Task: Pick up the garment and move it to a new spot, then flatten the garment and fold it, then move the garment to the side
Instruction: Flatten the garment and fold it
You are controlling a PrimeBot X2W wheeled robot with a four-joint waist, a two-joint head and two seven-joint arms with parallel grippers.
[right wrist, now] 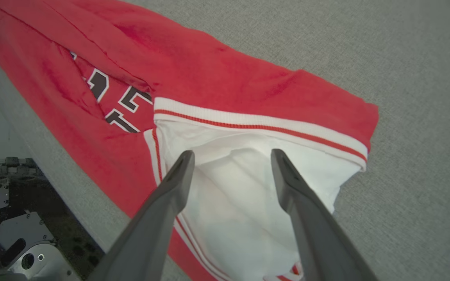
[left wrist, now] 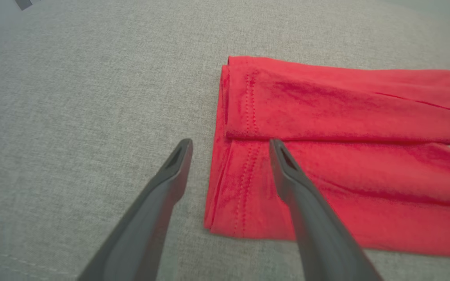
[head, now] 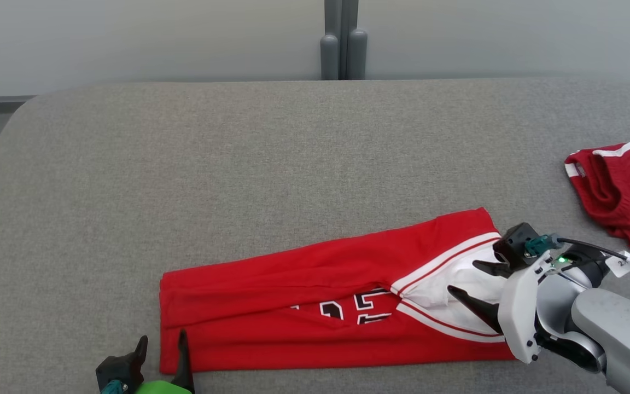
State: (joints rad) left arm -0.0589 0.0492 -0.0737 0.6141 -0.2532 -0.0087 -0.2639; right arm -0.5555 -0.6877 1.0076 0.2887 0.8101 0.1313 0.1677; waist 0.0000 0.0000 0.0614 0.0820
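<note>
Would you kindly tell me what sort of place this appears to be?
Probably a robotics lab's garment-folding station: a grey fabric-covered table, bare pale wall panels behind it, and a partly folded red jersey with another red garment set aside.

Wide grey fabric-covered surface (head: 194,158), far corners rounded. On near half lies red jersey (head: 271,323), flat, folded into long band running left to right, right end angled slightly away. Dark numerals edged white peek through gap between folded flaps. White-and-red striped trim and white inner side show at right end. At far right edge, second red garment (head: 629,191), white-striped, crumpled, apart from jersey.
</note>
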